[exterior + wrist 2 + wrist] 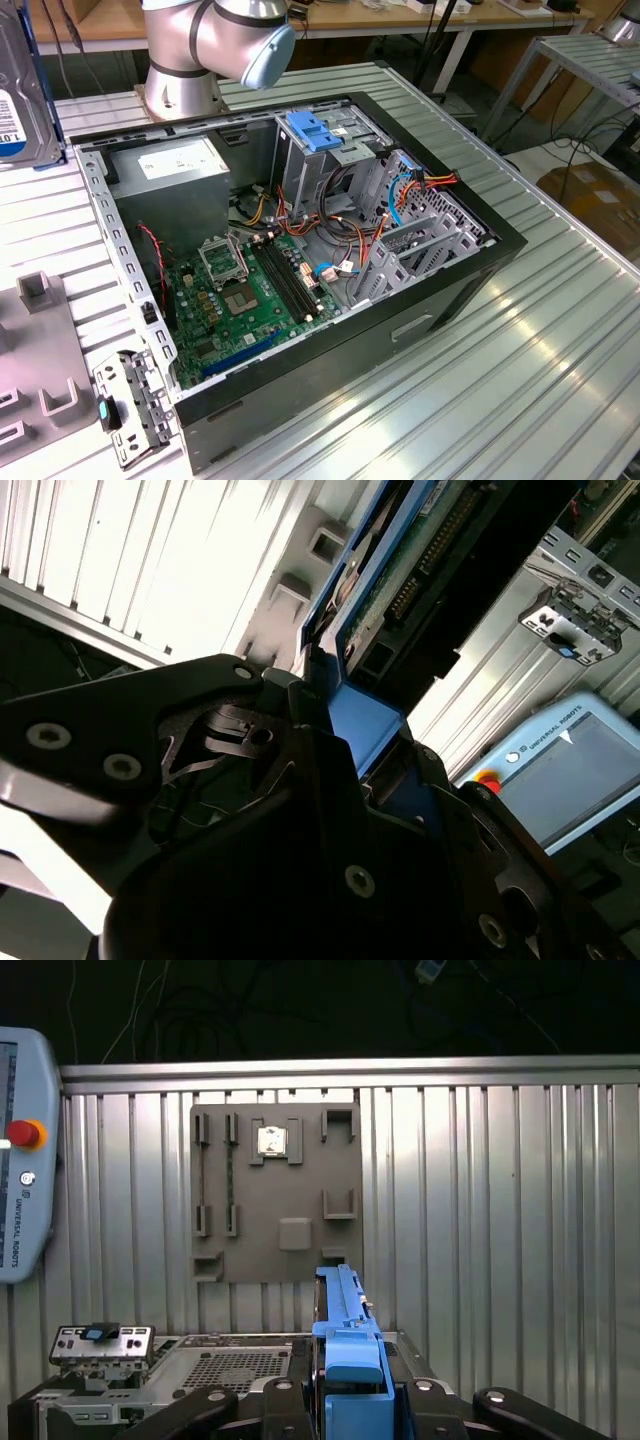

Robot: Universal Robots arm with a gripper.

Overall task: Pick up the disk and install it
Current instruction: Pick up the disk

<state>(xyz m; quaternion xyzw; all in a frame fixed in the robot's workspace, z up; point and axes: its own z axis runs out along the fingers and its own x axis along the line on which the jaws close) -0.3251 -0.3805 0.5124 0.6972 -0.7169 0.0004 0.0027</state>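
So the disk (345, 1350), a flat dark hard drive framed by bright blue plastic carrier rails, is up off the surface, pinched in the black metal claw (350, 1405). In the first wrist view it stands edge-on with a black finger pressed against each blue side, so the drive's flat faces are hidden there. The second wrist view catches the disk (385, 570) at a slant, green circuit-board side and a row of connector pins showing, while the claw's dark body covers its near end. In the exterior view the disk (18, 90) is at the exterior view's far left, cut off by the edge. It carries a white-and-blue printed label (8, 120), too clipped to make out.

Beyond the disk, a grey plastic fixture plate (275, 1190) with small holders lies on the ribbed aluminium surface (500, 1210). Near it are a small bare-metal bracket (100, 1342) with a blue clip and a pale grey teach pendant (25, 1160) with a red button.

The open black tower computer case (400, 330) lies on its side mid-surface, green motherboard facing up. Behind it stands the silver arm (210, 40) with a pale blue joint cap, its upper part cut off.
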